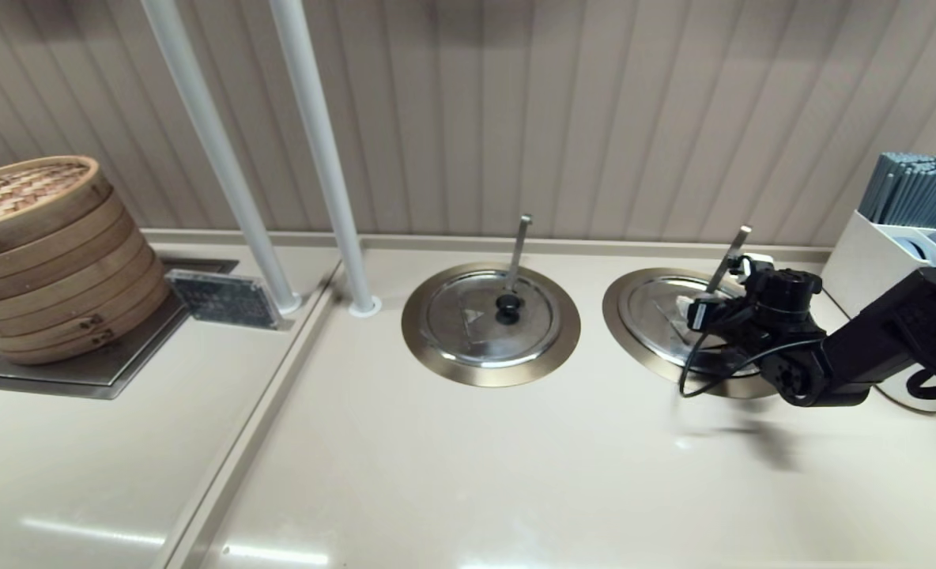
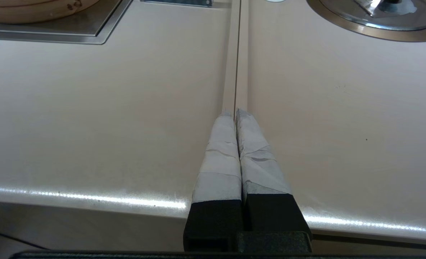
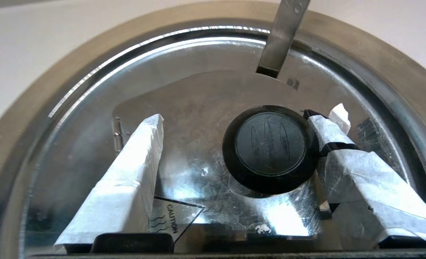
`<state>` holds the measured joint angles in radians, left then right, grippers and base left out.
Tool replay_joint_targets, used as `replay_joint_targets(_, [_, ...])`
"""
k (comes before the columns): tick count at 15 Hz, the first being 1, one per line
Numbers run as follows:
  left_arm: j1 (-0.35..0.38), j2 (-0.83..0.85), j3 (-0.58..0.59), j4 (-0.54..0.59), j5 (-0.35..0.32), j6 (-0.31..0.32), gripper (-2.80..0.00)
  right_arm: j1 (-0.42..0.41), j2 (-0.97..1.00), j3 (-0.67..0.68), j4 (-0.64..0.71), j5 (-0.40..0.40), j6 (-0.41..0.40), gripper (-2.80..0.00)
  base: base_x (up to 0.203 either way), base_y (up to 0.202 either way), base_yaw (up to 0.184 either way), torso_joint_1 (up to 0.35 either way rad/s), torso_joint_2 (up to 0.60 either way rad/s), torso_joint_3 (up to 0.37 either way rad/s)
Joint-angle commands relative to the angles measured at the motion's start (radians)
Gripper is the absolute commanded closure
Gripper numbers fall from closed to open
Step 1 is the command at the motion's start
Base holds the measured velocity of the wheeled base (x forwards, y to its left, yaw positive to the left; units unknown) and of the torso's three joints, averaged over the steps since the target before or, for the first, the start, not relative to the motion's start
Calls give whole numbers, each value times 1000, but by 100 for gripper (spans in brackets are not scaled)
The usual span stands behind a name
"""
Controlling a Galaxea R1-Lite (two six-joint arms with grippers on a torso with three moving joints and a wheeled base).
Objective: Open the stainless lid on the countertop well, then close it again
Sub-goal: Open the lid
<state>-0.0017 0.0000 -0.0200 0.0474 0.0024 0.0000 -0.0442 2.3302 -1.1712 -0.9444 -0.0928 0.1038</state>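
The stainless lid (image 1: 658,312) lies shut on the countertop well, whose brass-coloured ring (image 1: 622,316) shows around it. A slanting ladle handle (image 1: 730,257) rises through the lid's edge notch. My right gripper (image 1: 709,308) hovers over the lid's centre. In the right wrist view the gripper (image 3: 248,118) is open and straddles the black knob (image 3: 270,147) on the lid (image 3: 198,97). One taped finger (image 3: 333,131) touches the knob's side; the other finger (image 3: 141,151) stands well apart. My left gripper (image 2: 234,114) is shut and empty, low over the counter's front edge.
The twin lid (image 1: 476,316) with its upright ladle handle (image 1: 519,249) sits to the left. Two white poles (image 1: 318,158) rise to the left of it. Stacked bamboo steamers (image 1: 41,253) stand far left, a small sign card (image 1: 223,299) beside them. A white utensil holder (image 1: 911,213) stands far right.
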Motion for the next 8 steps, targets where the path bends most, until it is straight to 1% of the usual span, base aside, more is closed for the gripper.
replay_joint_targets(1, [0, 0, 0, 0, 2, 0, 0, 7, -21, 7, -7, 1, 2, -280, 0, 0, 0, 0, 0, 0])
replay_joint_targets(5, [0, 0, 0, 0, 1, 0, 0, 12, -24, 8, -8, 0, 2, -280, 0, 0, 0, 0, 0, 0])
replay_joint_targets(8, [0, 0, 0, 0, 1, 0, 0, 35, -49, 25, -11, -2, 0, -280, 0, 0, 0, 0, 0, 0])
